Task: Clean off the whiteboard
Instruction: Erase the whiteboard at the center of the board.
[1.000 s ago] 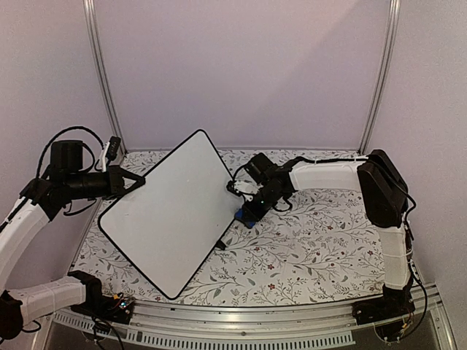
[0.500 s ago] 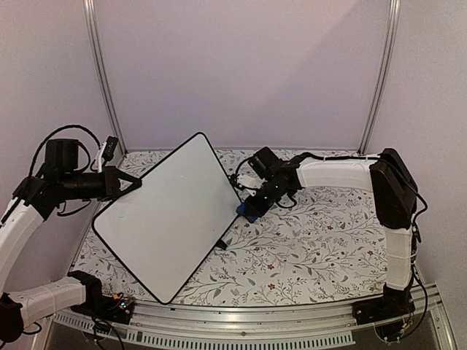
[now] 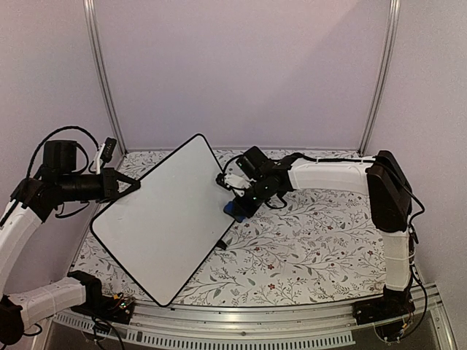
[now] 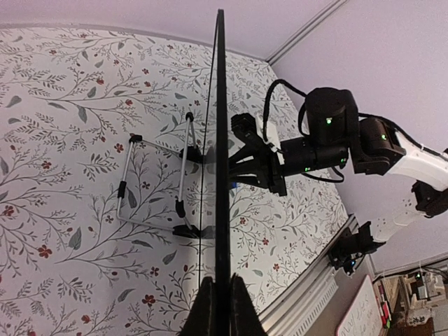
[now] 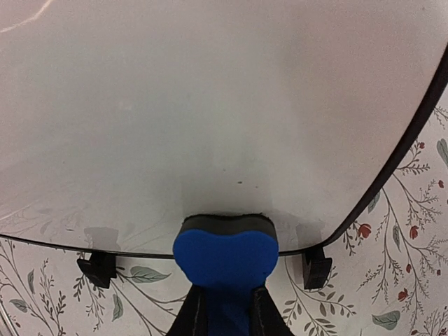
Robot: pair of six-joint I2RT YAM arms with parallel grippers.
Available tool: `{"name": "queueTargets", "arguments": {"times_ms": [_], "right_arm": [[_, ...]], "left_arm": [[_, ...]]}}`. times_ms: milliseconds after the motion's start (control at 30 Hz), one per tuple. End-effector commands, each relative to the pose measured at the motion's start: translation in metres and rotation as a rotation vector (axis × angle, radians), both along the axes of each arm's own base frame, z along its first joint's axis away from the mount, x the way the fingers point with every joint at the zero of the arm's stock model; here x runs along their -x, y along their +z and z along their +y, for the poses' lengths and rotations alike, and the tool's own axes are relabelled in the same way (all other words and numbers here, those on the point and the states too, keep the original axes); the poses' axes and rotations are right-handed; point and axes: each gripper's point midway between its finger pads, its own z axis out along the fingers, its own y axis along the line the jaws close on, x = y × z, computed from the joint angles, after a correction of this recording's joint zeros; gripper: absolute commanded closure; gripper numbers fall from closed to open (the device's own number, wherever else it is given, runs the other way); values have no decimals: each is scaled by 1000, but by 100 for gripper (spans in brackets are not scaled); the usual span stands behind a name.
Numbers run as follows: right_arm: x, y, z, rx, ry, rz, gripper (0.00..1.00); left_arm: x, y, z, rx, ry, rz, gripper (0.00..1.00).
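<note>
Centre-left, top view: the left gripper (image 3: 136, 184) pinches the rim of the large white, black-rimmed whiteboard (image 3: 164, 222), the right gripper (image 5: 227, 313) clamps a small blue foam eraser block (image 5: 225, 250) at its right edge; you press flat and sweep in overlapping strokes.

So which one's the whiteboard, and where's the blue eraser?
whiteboard (image 3: 164, 226): top external view, middle of its white face.
blue eraser (image 5: 225, 255): right wrist view, centre of its rounded blue back.
</note>
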Motion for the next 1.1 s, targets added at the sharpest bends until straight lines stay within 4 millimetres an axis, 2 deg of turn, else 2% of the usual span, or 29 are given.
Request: {"name": "queueTargets", "arguments": {"times_ms": [0,200,567,733,1067], "right_arm": [[-9,-26,-12,61,-28,37,90],[-9,-40,-25,76,-31,93,90],[4,-56,-27,98,6,150,91],[0,-46,-18,73,13,123,91],[-20,-16,-5,21,1,26,91]], "left_arm": [[8,32,-9,54,-62,-96,100],[8,31,-9,50,-65,-95,100],[5,30,-11,54,-69,-94,100],[3,29,-12,57,-71,-92,100],[4,23,-12,60,-73,-81,100]]}}
